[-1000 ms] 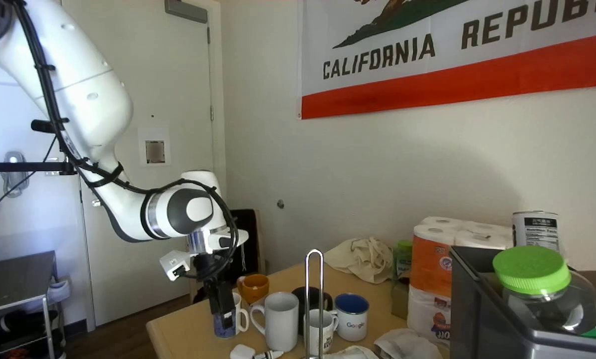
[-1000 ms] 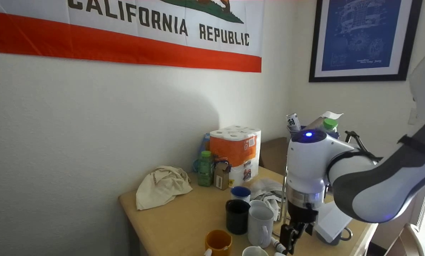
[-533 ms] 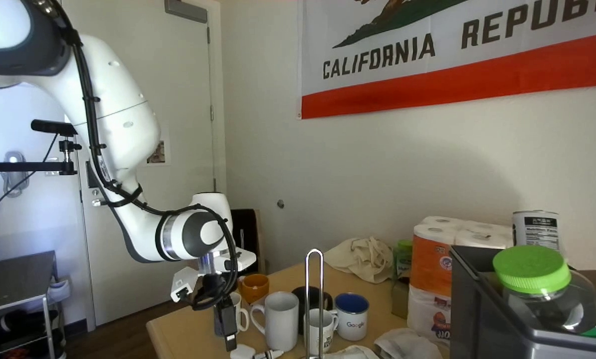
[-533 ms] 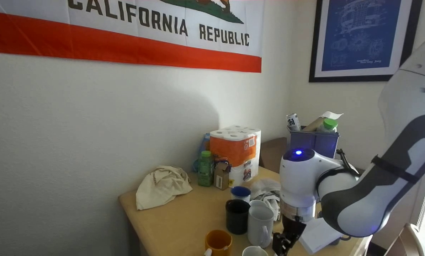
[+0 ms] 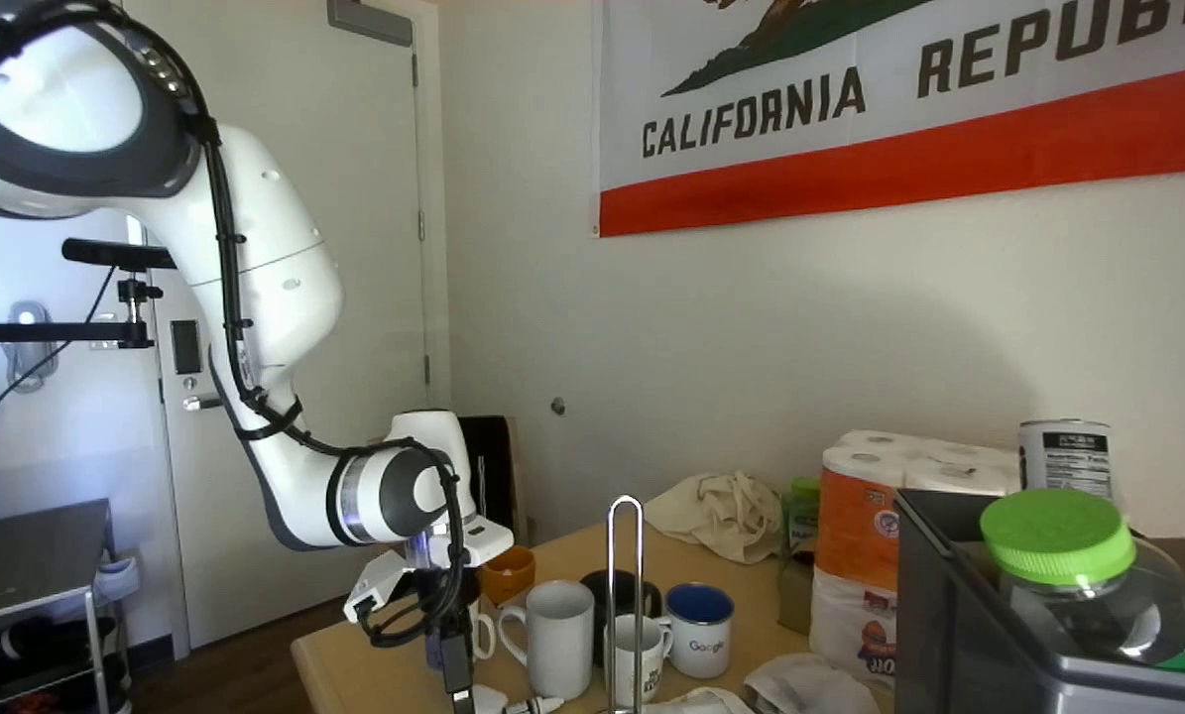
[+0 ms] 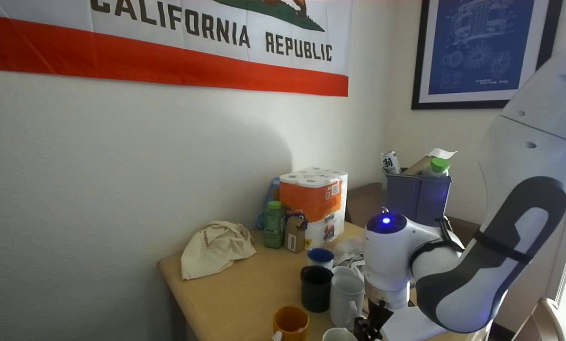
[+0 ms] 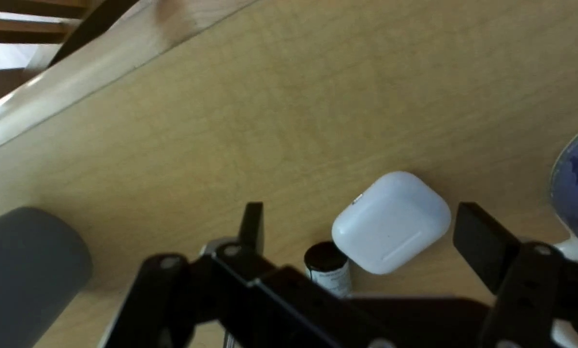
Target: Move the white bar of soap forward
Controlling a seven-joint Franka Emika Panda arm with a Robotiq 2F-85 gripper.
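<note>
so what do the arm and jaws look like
The arm is white and rounded, with dark grey panels, a silver band, black cables strapped along it and, in an exterior view, a glowing blue light. The jaws are black and angular.

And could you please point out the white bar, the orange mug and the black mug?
White bar point(image 7: 391, 222): wrist view, on its top face.
Orange mug point(image 5: 511, 583): in an exterior view, on its outer wall.
Black mug point(image 6: 315, 293): in an exterior view, on its outer wall.
</note>
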